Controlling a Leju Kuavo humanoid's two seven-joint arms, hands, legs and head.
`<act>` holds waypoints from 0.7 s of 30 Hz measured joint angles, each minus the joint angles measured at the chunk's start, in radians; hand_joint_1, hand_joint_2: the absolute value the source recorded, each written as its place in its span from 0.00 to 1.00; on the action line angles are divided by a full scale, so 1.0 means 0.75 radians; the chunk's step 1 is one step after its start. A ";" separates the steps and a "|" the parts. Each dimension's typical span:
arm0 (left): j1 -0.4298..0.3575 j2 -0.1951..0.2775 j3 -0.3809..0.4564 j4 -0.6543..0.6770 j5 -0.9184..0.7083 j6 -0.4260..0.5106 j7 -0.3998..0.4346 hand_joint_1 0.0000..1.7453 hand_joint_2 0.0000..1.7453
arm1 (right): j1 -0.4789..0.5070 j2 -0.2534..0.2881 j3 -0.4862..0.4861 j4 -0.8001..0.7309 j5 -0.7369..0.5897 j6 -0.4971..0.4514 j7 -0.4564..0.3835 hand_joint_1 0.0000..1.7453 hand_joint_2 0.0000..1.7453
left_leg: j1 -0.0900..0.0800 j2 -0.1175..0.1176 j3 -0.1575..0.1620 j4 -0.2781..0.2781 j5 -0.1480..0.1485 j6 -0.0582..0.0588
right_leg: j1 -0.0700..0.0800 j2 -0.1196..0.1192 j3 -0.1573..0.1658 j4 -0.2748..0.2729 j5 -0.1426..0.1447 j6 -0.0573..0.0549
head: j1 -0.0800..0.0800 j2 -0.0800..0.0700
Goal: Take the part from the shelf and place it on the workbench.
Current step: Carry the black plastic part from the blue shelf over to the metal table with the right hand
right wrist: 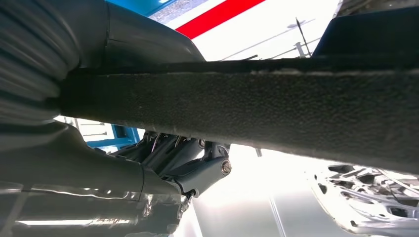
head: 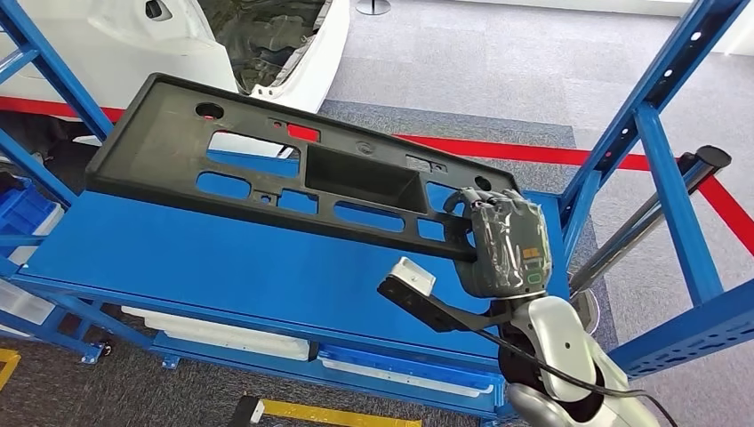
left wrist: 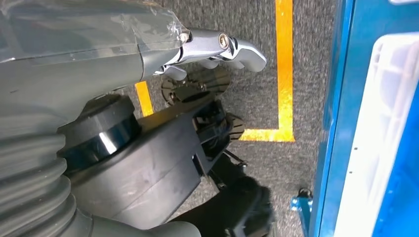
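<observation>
Black plastic part (head: 293,178) is stretching leftward from our right hand (head: 505,242), which is clamping its near end above the shelf (head: 178,258).

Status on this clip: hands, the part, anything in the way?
Right hand grips black part at its near end. Left hand hanging, holding nothing. Part tilted above blue shelf; blue upright close on the right.

A white car body (head: 178,36) stands beyond the rack, on grey carpet (head: 498,80) crossed by a red stripe (head: 533,153). Yellow floor tape (left wrist: 284,69) forms a corner. White trays (head: 222,334) lie underneath; a blue bin (head: 22,209) sits alongside.
</observation>
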 joint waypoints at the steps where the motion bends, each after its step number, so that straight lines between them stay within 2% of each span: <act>1: 0.000 0.000 0.000 0.000 0.000 0.000 0.000 0.00 1.00 | 0.000 0.000 0.000 0.000 0.000 0.000 0.000 1.00 1.00 | 0.001 0.001 -0.005 0.004 0.001 -0.001 | -0.003 0.000 -0.007 0.030 -0.005 0.004 | 0.005 0.000; 2: 0.001 0.000 0.000 0.000 0.000 -0.001 0.000 0.00 1.00 | 0.000 0.000 0.000 0.001 0.000 0.000 0.000 1.00 1.00 | 0.002 0.001 -0.010 0.009 0.001 -0.002 | -0.006 -0.001 0.007 0.016 0.013 0.008 | 0.011 0.000; 4: 0.000 0.000 0.000 -0.001 0.000 -0.001 0.000 0.00 1.00 | 0.000 0.000 0.000 0.001 0.000 0.000 0.000 1.00 1.00 | 0.006 0.001 -0.016 0.025 -0.002 -0.008 | -0.012 -0.002 0.098 -0.146 0.091 0.014 | 0.022 0.000; 6: -0.001 -0.001 0.000 -0.001 0.000 -0.001 0.000 0.00 1.00 | -0.002 0.000 0.000 0.001 -0.001 0.000 0.000 1.00 1.00 | 0.005 -0.001 -0.026 0.043 -0.008 -0.022 | -0.010 -0.001 0.169 -0.289 0.136 0.006 | 0.031 0.000; 7: -0.001 -0.001 0.000 -0.001 0.000 -0.001 0.000 0.00 1.00 | -0.002 0.000 0.000 0.001 -0.003 0.000 0.000 1.00 1.00 | 0.003 -0.001 -0.031 0.048 -0.007 -0.030 | -0.007 0.001 0.177 -0.314 0.137 -0.003 | 0.030 0.000; 9: -0.001 0.000 0.000 -0.001 0.000 -0.001 0.000 0.00 1.00 | -0.002 0.000 0.000 0.002 -0.008 -0.002 0.001 1.00 1.00 | 0.003 -0.002 -0.037 0.048 -0.001 -0.044 | -0.003 0.004 0.171 -0.317 0.144 -0.028 | 0.025 0.000; 11: -0.001 0.000 0.000 -0.001 0.000 -0.001 0.001 0.00 1.00 | -0.003 -0.001 0.000 0.002 -0.014 -0.005 0.002 1.00 1.00 | 0.007 -0.004 -0.043 0.066 -0.018 -0.060 | -0.005 0.001 0.168 -0.324 0.154 -0.047 | 0.021 0.000; 13: -0.001 0.001 0.000 -0.002 0.000 -0.001 0.001 0.00 1.00 | -0.005 -0.001 0.000 0.004 -0.021 -0.010 0.002 1.00 1.00 | 0.012 -0.005 -0.081 0.169 -0.092 -0.076 | -0.009 -0.003 0.163 -0.329 0.163 -0.061 | 0.007 0.000; 15: 0.001 0.001 0.000 -0.002 0.000 0.000 0.001 0.00 1.00 | -0.007 -0.001 0.001 0.007 -0.028 -0.014 0.002 1.00 1.00 | 0.018 -0.004 -0.147 0.335 -0.180 -0.088 | -0.007 -0.006 0.153 -0.329 0.169 -0.066 | -0.011 0.000; 16: 0.002 0.001 0.000 -0.002 0.000 0.001 0.002 0.00 1.00 | -0.007 -0.001 0.001 0.009 -0.031 -0.015 0.002 1.00 1.00 | 0.020 -0.004 -0.166 0.390 -0.198 -0.089 | -0.006 -0.007 0.149 -0.329 0.172 -0.066 | -0.017 0.000; 17: 0.003 0.001 0.000 -0.002 0.000 0.001 0.002 0.00 1.00 | -0.007 -0.001 0.001 0.010 -0.033 -0.015 0.002 1.00 1.00 | 0.020 -0.004 -0.163 0.399 -0.192 -0.088 | -0.006 -0.007 0.145 -0.328 0.176 -0.065 | -0.023 0.000; 18: 0.003 0.001 0.000 -0.002 0.000 0.002 0.002 0.00 1.00 | -0.007 -0.001 0.001 0.010 -0.034 -0.016 0.002 1.00 1.00 | 0.020 -0.005 -0.131 0.352 -0.160 -0.084 | -0.005 -0.007 0.144 -0.328 0.179 -0.063 | -0.028 0.000; 19: 0.003 0.001 0.000 -0.002 0.000 0.003 0.002 0.00 1.00 | -0.007 -0.001 0.001 0.010 -0.034 -0.016 0.002 1.00 1.00 | 0.019 -0.005 -0.080 0.263 -0.116 -0.077 | -0.005 -0.006 0.143 -0.328 0.181 -0.060 | -0.033 0.000; 21: 0.001 0.001 0.000 -0.002 0.000 0.003 0.002 0.00 1.00 | -0.008 -0.001 0.001 0.010 -0.034 -0.018 0.002 1.00 1.00 | 0.013 -0.006 0.007 0.091 -0.057 -0.063 | -0.003 -0.006 0.141 -0.328 0.186 -0.052 | -0.038 0.000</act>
